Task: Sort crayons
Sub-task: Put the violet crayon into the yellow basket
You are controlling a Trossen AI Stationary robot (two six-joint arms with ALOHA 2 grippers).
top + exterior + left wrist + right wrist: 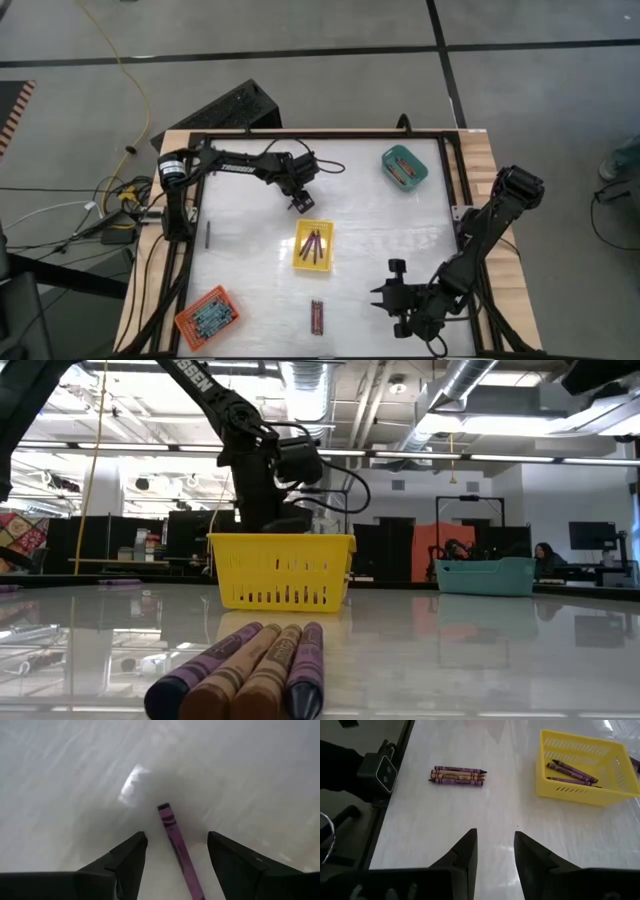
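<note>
A purple crayon [175, 837] lies on the white table between the two fingers of my left gripper [176, 834]. The gripper is open and points down just beyond the far side of the yellow tray [313, 245]; its fingers stand on either side of the crayon, clear of it. The yellow tray holds a few purple crayons [572, 772]. A bundle of several crayons [317, 315] lies near the table's front edge. My right gripper [495, 832] hovers open at the near right [385, 300], with nothing between its fingers.
A teal tray [404, 165] with crayons stands at the far right and an orange tray [207, 315] at the near left corner. A single dark crayon [208, 235] lies near the left edge. A black frame [300, 133] borders the table.
</note>
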